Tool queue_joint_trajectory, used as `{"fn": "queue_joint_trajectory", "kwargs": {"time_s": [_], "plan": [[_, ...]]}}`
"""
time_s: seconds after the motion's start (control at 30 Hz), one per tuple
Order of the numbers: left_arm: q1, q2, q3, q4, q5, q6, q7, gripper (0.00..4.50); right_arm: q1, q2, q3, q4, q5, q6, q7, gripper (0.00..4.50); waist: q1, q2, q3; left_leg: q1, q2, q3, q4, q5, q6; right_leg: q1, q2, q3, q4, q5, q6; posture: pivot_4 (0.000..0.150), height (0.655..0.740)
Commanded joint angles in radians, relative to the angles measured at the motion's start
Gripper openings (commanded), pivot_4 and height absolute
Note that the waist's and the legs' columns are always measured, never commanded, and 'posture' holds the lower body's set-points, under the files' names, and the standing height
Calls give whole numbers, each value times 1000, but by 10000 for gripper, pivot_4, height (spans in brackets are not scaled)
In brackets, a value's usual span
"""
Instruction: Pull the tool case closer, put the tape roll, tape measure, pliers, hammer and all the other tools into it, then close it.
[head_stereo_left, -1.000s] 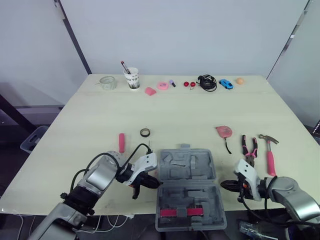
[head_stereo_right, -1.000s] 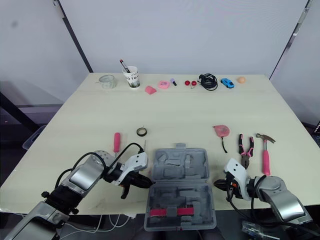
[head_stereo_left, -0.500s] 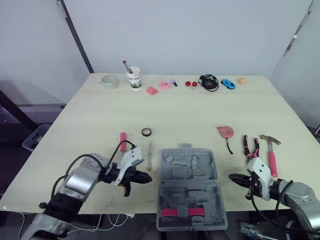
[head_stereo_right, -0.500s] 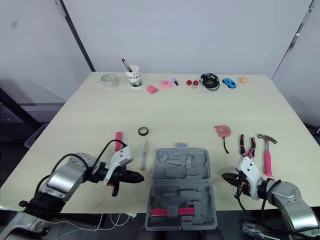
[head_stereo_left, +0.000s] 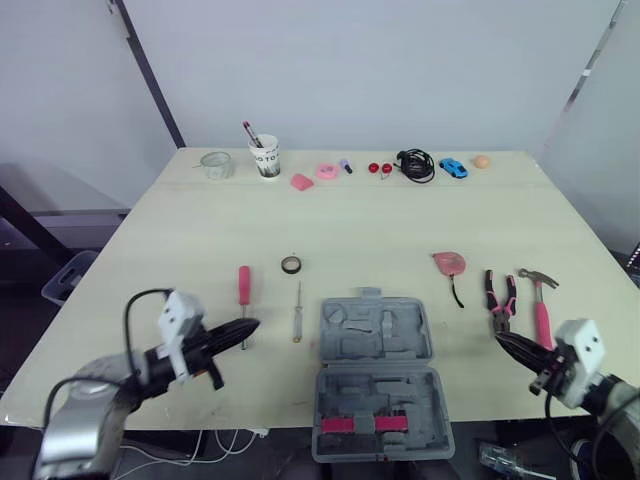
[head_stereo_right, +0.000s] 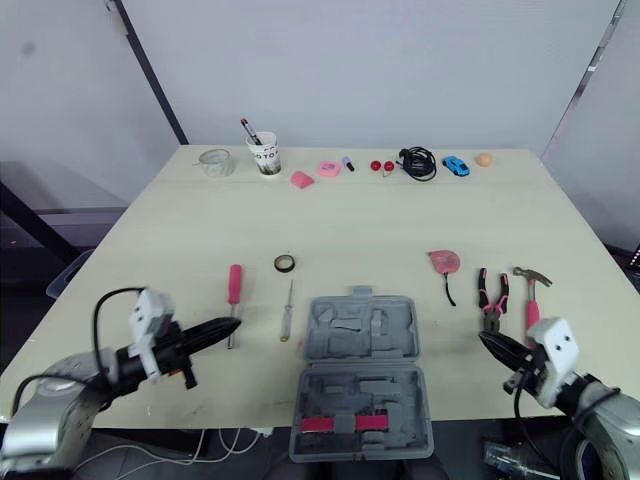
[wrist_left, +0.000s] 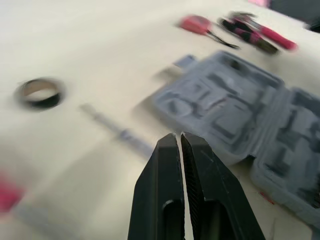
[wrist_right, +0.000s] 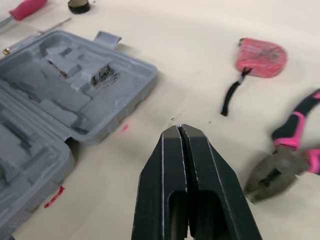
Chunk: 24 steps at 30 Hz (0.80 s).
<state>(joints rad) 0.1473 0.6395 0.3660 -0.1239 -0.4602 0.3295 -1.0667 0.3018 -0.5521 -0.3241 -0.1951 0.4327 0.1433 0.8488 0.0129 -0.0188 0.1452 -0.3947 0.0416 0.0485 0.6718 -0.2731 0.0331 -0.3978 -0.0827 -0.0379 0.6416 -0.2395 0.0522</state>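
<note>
Above the table (head_stereo_left: 350, 220), left end effector (head_stereo_left: 250, 326) and right end effector (head_stereo_left: 503, 340) are pinched together, empty.

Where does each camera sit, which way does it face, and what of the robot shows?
Left eye view: on the head, facing forward and down over the table and open tool case; left gripper and right gripper flank the case.
Right eye view: the stereo partner, same scene.
Left wrist view: on the left wrist, along its shut fingers toward the case.
Right wrist view: on the right wrist, along its shut fingers, pliers beside them.
Shared: both wrist views hold the case and tape measure.
</note>
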Motion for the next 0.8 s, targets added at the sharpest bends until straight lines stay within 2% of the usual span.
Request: {"fn": "queue_joint_trajectory", "kwargs": {"time_s": [0.03, 0.1, 0.13, 0.2, 0.23, 0.3, 0.53, 0.8], "plan": [[96, -4, 101, -8, -2, -66, 43, 7638, 50, 25, -92, 43, 28, -101, 9, 17438, 2, 0, 0, 0, 0, 0, 0, 0, 0, 0, 0, 0, 0, 0, 0, 1500, 7400], [139, -17, 134, -5, -1, -87, 77, 16842, 75, 42, -126, 81, 42, -138, 16, 27141, 3, 0, 0, 0, 0, 0, 0, 0, 0, 0, -1, 0, 0, -2, -4, 1500, 7400], [151, -21, 145, -3, -5, -91, 91, 20025, 84, 46, -137, 95, 46, -151, 21, 30658, 3, 0, 0, 0, 0, 0, 0, 0, 0, 0, -1, 0, 0, -2, -4, 1500, 7400], [178, -36, 170, 14, 8, -126, 129, 31360, 109, 55, -161, 136, 53, -187, 35, 42831, 3, 0, 0, 2, 2, 0, 0, 0, 0, 0, -2, 0, 0, -2, -4, 1500, 7400], [196, -48, 183, 21, 15, -142, 148, 35638, 124, 62, -176, 155, 62, -197, 38, 45000, 2, -1, 0, 2, 3, 0, 0, 0, 0, 0, -2, 0, 0, -2, -4, 1500, 7400], [228, -61, 194, 26, 19, -163, 165, 44798, 144, 73, -196, 180, 77, -211, 39, 45000, 2, 0, -1, 2, 3, 1, 0, 0, 0, 0, -2, 0, 0, -3, -4, 1500, 7400], [331, -89, 201, 15, 11, -212, 161, 44798, 210, 111, -241, 232, 97, -258, 42, 45000, 0, 1, -2, 2, 5, 2, -1, 0, 0, -1, -2, 1, -1, -3, -4, 1500, 7400], [311, -70, 174, 5, 15, -212, 154, 44798, 190, 96, -227, 234, 96, -266, 48, 45000, 1, 3, -3, 2, 5, 2, -1, -1, -1, -1, -3, 0, -1, -3, -4, 1500, 7400]]}}
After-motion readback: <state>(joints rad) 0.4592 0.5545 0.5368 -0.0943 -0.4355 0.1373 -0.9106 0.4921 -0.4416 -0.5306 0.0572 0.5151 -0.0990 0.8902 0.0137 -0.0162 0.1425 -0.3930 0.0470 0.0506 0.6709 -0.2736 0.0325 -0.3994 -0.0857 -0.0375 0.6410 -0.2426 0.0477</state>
